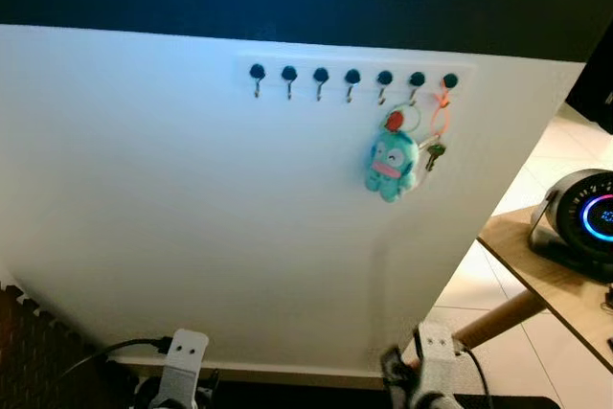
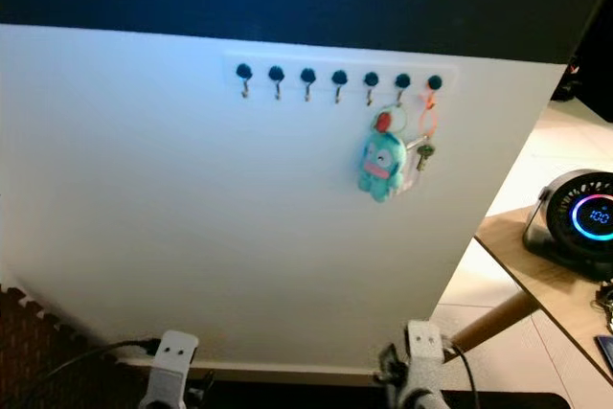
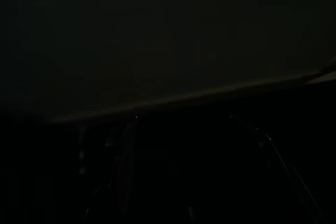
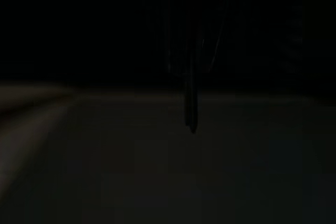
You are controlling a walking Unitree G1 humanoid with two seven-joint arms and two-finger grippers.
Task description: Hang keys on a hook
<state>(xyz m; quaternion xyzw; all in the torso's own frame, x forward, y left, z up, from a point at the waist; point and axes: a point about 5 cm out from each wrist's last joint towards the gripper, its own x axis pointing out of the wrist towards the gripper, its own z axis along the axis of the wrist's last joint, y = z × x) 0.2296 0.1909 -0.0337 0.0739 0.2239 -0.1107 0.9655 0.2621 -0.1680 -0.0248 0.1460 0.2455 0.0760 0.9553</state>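
Item: left arm (image 1: 182,371) and right arm (image 1: 428,363), both hung low at the bottom edge of the head views, below the white panel (image 1: 192,237); of each, a silver wrist bracket and cabling are seen, and whether either gripper's fingers are wide or narrow cannot be told (the wrist views are nearly black; in the right wrist view a thin dark shape, perhaps closed fingers, is faintly made out against a pale surface). Nothing is seen held in either. Item: hook rail (image 1: 352,75), 7 dark-knobbed hooks in 1 row near the panel's upper edge. Item: keys (image 1: 433,153), hung by an orange loop (image 1: 442,107) from the hook at the robot's far right, hook 7 (image 1: 449,81); a teal plush charm (image 1: 391,166) with a red tag dangles just beside them, under hooks 5 and 6. Hooks 1 to 4 are seen bare. Item: wooden table (image 1: 565,294) at the right, bearing a round device with a lit blue ring (image 1: 586,219), well apart from the rail. Judgement: the hanging is not yet done. What remains is to hang the other keys on a bare hook, with care that the charm is not brushed and the loop is not lifted off its hook; the table edge at the right should be given room in any turn.
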